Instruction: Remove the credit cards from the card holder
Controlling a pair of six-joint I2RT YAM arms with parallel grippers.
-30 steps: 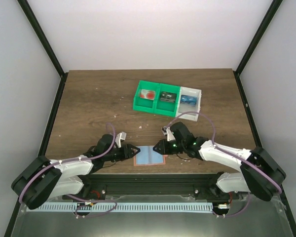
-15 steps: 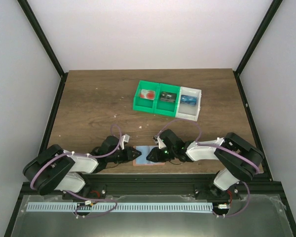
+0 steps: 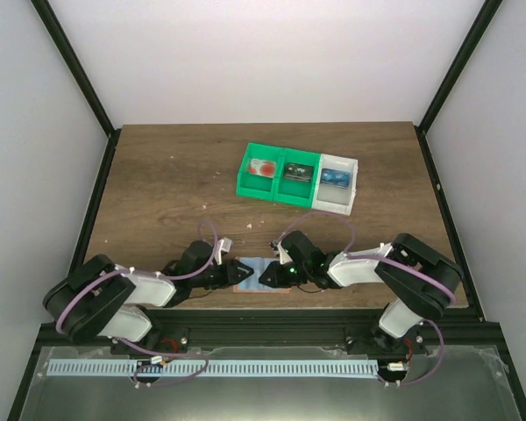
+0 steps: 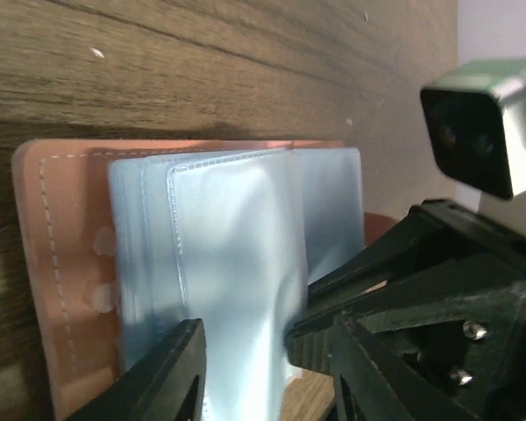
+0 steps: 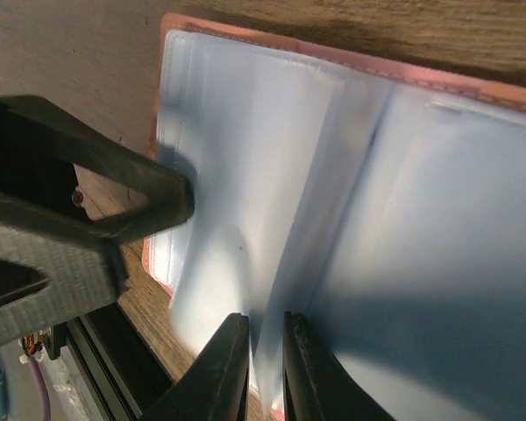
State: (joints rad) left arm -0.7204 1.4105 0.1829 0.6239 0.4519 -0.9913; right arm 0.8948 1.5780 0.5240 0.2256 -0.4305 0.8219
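Status: early, nothing extracted as far as I can see. The card holder (image 4: 53, 263) lies open and flat at the near edge of the table (image 3: 158, 175), roughly centred between the two arms, with its salmon border showing around stacked light-blue leaves. No loose credit card shows on the wood around it, so my read is that every card is yet to come out. The cards themselves can't be picked out from the sleeves in either wrist view. The right end effector (image 5: 263, 320) comes in from the right and its jaws are nearly together, pinching the near edge of one light-blue leaf (image 5: 272, 219). I can't tell whether that is a card or just the plastic sleeve. The left end effector (image 4: 265, 338) comes in from the left with its jaws partly spread, straddling the near edge of the blue stack and gripping nothing; contact with the holder is unclear. The two tips sit just beside each other over the holder. Left to do: confirm the pinch is on a card, slide it free, and repeat for the rest.
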